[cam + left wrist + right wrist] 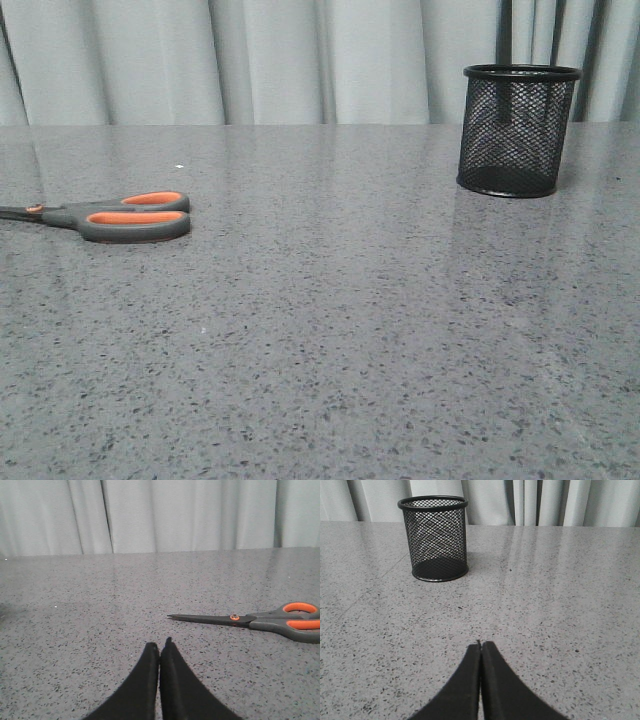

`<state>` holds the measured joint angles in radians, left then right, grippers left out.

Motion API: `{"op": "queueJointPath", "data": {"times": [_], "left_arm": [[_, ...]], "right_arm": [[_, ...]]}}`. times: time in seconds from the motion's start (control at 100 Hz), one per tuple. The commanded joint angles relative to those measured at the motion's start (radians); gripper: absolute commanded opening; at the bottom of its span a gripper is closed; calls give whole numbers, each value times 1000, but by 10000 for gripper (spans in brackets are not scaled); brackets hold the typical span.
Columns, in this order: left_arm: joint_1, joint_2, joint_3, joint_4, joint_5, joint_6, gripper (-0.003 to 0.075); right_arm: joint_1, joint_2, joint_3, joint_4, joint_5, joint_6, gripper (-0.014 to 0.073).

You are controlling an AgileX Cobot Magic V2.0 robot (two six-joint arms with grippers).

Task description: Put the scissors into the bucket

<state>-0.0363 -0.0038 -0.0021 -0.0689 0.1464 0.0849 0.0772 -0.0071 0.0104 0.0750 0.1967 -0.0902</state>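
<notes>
Front view: the bucket (518, 130) stands upright at the far right of the grey speckled worktop (340, 340), nothing visible inside through the mesh. The scissors (115, 216) lie flat at the left edge, well apart from it. Pale curtains (300, 60) hang behind.

Left wrist view: the left hand (160, 647) is pressed closed, holding nothing, with the scissors lying near it.

Right wrist view: the right hand (481, 647) is likewise closed and empty, facing the bucket.

Scissors (110, 217) lie flat, closed; bucket (517, 130) upright, seemingly empty.

Grey-and-orange scissors (125, 217), black mesh bucket (517, 130), speckled grey table (350, 330)
</notes>
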Motion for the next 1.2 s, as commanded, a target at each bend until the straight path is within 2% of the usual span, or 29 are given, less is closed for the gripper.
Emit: {"op": "queueJointPath", "data": {"times": [0.0,0.82,1.19], "left_arm": [[2,-23,28,-7,-76,-11,-21],[2,-23,28,-9,-95,-11,-21],[2,-23,28,-168,-108,-11,-21]], "right_arm": [[-7,-24,18,-9,-83,-6,-46],[-7,-24,18,-9,-87,-6,-46],[-7,-24,18,18,-87,-6,-46]]}}
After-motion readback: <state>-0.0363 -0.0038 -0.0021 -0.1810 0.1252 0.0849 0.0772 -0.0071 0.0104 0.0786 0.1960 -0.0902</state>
